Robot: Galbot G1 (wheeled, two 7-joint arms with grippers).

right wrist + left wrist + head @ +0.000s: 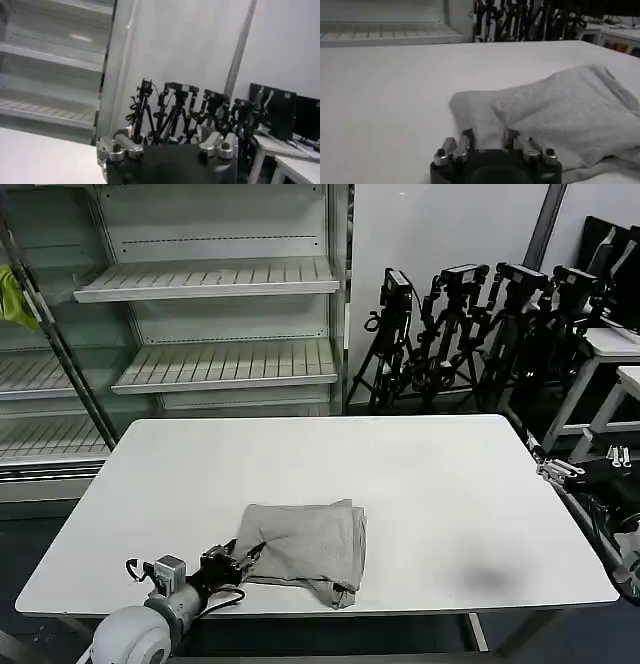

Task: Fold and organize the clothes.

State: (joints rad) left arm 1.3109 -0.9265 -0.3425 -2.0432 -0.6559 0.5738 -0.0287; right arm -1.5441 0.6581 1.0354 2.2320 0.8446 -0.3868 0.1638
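Folded light heather-grey T-shirt (305, 549) lies near the front edge of the white table (420, 484); my left gripper (243, 557) pinches its near-left corner, fingers closed on cloth; any careless pull could undo the layers; right gripper (167, 150) raised, parted, empty.

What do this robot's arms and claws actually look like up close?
The left arm ends in a rounded white shell, then a grey metal block and a black wrist section with a thin black cable looping beside it. The left gripper has a black body with silver knuckle-like joints, dark screws and short dark fingers. The right gripper has the same black body and silver joints.
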